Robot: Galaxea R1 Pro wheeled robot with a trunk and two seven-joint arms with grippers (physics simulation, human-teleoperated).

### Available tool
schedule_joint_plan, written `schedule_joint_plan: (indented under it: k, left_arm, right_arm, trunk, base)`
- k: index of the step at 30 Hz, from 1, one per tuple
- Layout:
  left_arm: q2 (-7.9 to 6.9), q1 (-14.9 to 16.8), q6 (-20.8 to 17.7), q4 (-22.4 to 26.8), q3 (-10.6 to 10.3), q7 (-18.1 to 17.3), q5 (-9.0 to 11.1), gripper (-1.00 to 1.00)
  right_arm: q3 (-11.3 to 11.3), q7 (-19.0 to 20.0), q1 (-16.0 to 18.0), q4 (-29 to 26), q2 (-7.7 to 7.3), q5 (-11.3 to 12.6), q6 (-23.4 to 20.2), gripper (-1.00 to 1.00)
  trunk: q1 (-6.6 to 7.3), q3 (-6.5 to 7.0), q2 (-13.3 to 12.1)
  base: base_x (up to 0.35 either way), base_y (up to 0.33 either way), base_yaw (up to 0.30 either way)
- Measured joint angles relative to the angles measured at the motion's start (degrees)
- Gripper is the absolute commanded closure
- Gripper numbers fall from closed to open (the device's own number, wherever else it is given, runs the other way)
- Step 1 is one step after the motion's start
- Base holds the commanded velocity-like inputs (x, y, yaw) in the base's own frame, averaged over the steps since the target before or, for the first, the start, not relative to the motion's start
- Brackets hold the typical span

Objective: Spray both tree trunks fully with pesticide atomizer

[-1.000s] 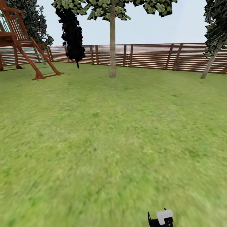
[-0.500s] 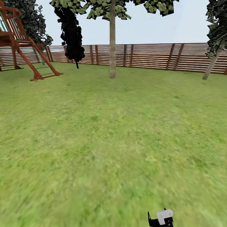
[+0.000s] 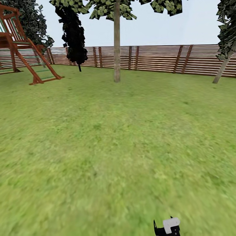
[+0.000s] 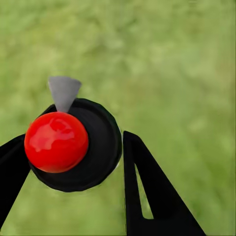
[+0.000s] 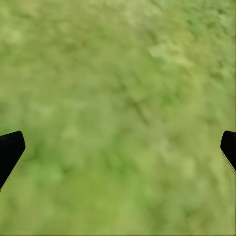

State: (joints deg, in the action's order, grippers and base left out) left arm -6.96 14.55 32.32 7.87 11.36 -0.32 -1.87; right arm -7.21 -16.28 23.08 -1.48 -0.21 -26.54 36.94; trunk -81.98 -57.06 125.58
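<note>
Left pincer (image 4: 73, 162) points down at the grass floor (image 4: 172, 64), fingers closed around the pesticide atomizer (image 4: 73, 145); the right pincer shows low in the head view. Right pincer (image 5: 118, 147) hangs spread wide, empty. Tree trunk (image 3: 117, 49) stands far ahead by the fence (image 3: 157, 59).

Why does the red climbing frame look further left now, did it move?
No. The climbing frame keeps its place by the fence; the leaning tree slid right as the frame slid left, so the camera moved forward.
</note>
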Motion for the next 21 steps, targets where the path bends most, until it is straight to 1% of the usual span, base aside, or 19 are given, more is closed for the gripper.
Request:
schedule_joint_plan:
  k: [21]
  left_arm:
    - [0.01,0.0,0.0,0.0,0.0,0.0,0.0,1.0]
  right_arm:
    - [0.0,0.0,0.0,0.0,-0.04,0.0,0.0,-1.0]
  trunk:
    - [0.0,0.0,0.0]
  base:
    - [0.336,0.0,0.0]
